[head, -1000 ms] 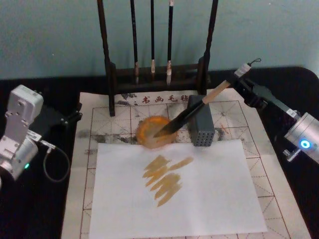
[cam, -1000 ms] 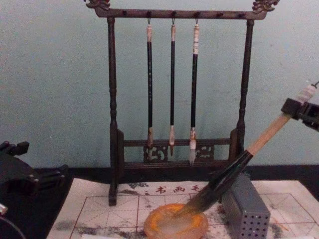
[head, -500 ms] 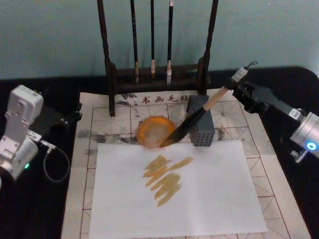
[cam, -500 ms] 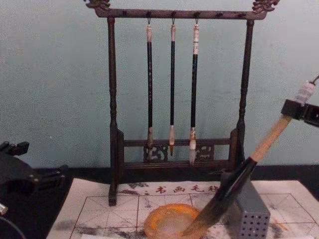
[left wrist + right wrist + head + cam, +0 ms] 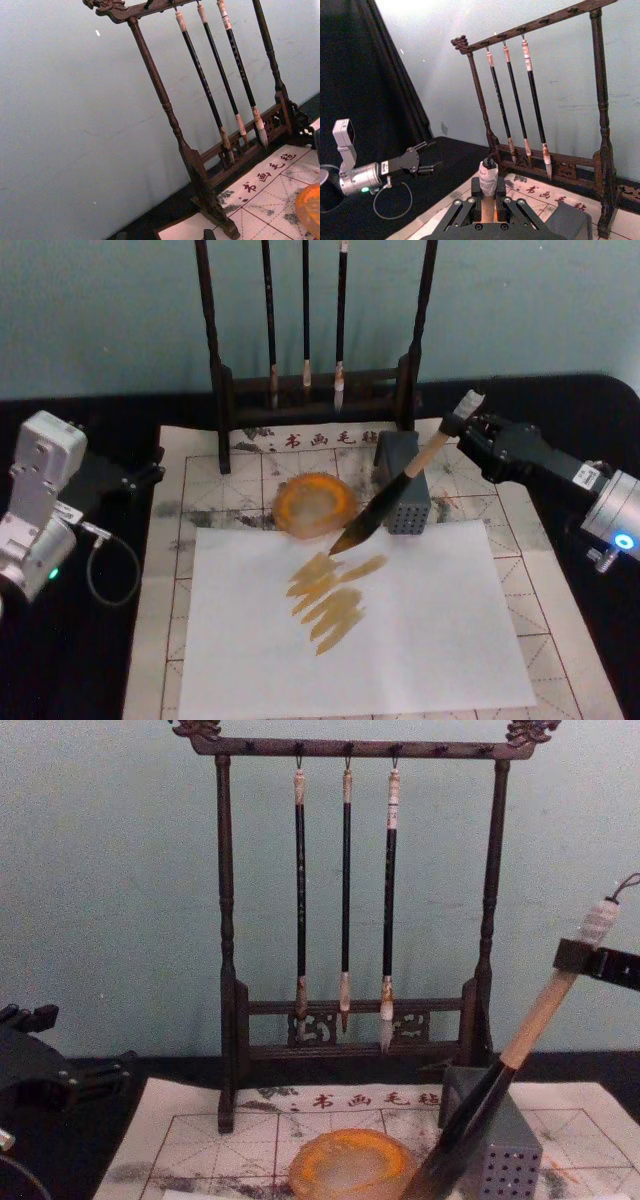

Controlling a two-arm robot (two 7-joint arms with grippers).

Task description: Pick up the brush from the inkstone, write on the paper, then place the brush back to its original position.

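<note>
and the brush is out of the dish! the right tool (image 5: pixel 462 426), clamped tight on the top of the large light-wood calligraphy brush with dark bristles (image 5: pixel 395 488), has swung it off the shallow round orange-amber inkstone (image 5: pixel 290 510), where the tip sat a second ago. now the bristles hang at the far edge of the plain white sheet (image 5: pixel 420 640) laid over the red-gridded practice paper (image 5: pixel 240 472), just beside the amber strokes (image 5: pixel 330 595). loading looks done, writing next. left tool (image 5: pixel 140 478) sits parked over the black counter (image 5: pixel 60 660); open or closed, i cannot tell.
</note>
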